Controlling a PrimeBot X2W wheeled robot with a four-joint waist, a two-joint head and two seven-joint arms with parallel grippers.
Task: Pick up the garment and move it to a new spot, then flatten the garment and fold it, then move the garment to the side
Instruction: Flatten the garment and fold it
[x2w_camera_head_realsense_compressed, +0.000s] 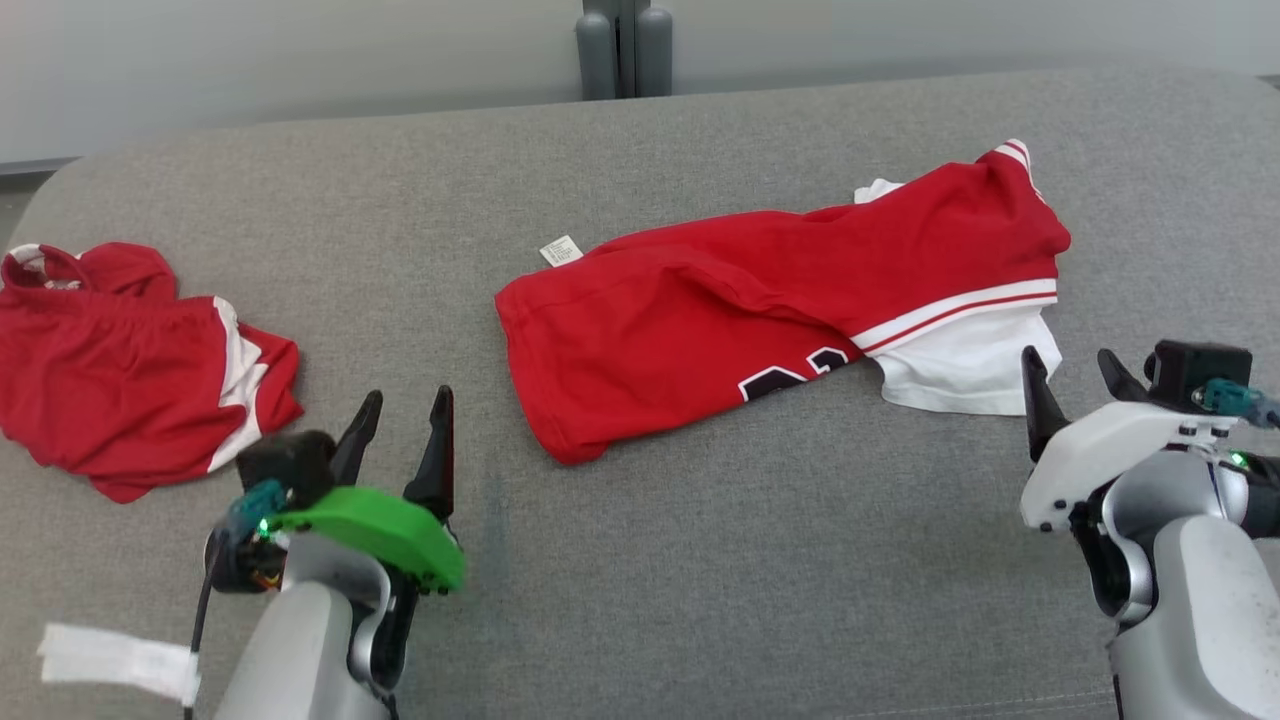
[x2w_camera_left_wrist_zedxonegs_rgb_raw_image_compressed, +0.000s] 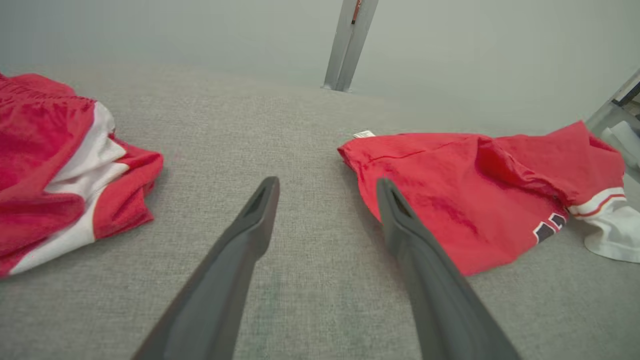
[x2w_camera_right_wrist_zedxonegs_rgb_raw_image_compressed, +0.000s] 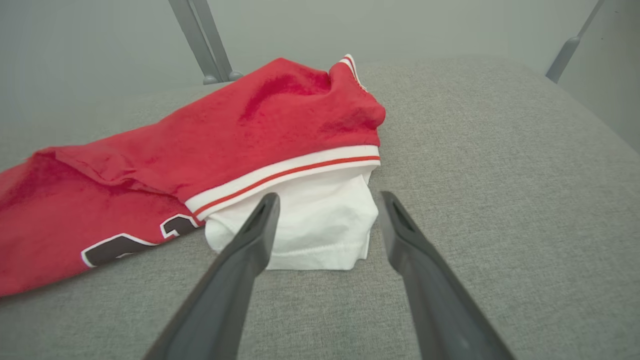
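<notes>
Lying left of fingers (x2w_camera_left_wrist_zedxonegs_rgb_raw_image_compressed: 257, 215), second garment (x2w_camera_left_wrist_zedxonegs_rgb_raw_image_compressed: 55, 165)

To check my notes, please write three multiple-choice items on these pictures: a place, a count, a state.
1. Where lies the crumpled red-and-white garment, relative to the long red jersey with black numerals?
A. left of it
B. on it
C. right of it
2. How many garments lie on the grey fabric surface?
A. one
B. two
C. three
3. The left gripper is:
A. shut on the jersey
B. open, empty
C. shut on a label
Key: 1 A, apart at the head view's left; 2 B, just these two; 3 B, jaws wide over bare fabric.
</notes>
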